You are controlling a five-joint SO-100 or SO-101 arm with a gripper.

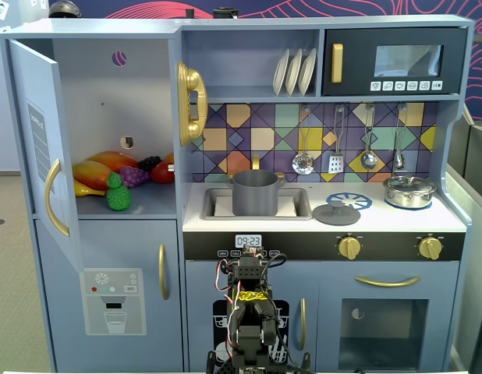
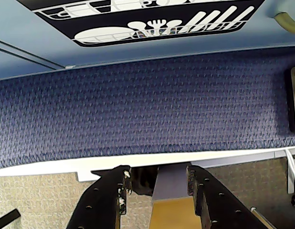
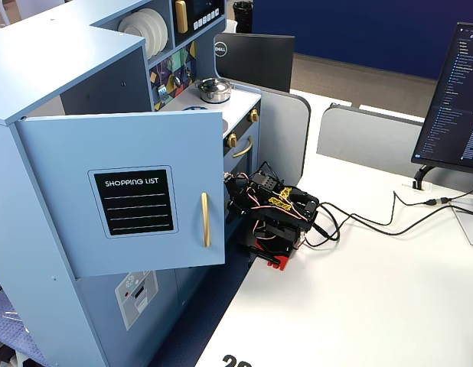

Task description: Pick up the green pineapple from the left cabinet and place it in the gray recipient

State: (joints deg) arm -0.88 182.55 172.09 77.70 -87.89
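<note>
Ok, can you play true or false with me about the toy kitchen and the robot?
1. The green pineapple sits inside the left cabinet, whose door is open. True.
2. The gray pot stands in the sink. True.
3. The end effector is holding the pineapple. False: it is open and empty, down low in front of the kitchen.
4. The shiny silver pot has no lid. False: its lid is on.
5. The purple grapes are in the gray pot. False: they lie in the cabinet behind the pineapple.
</note>
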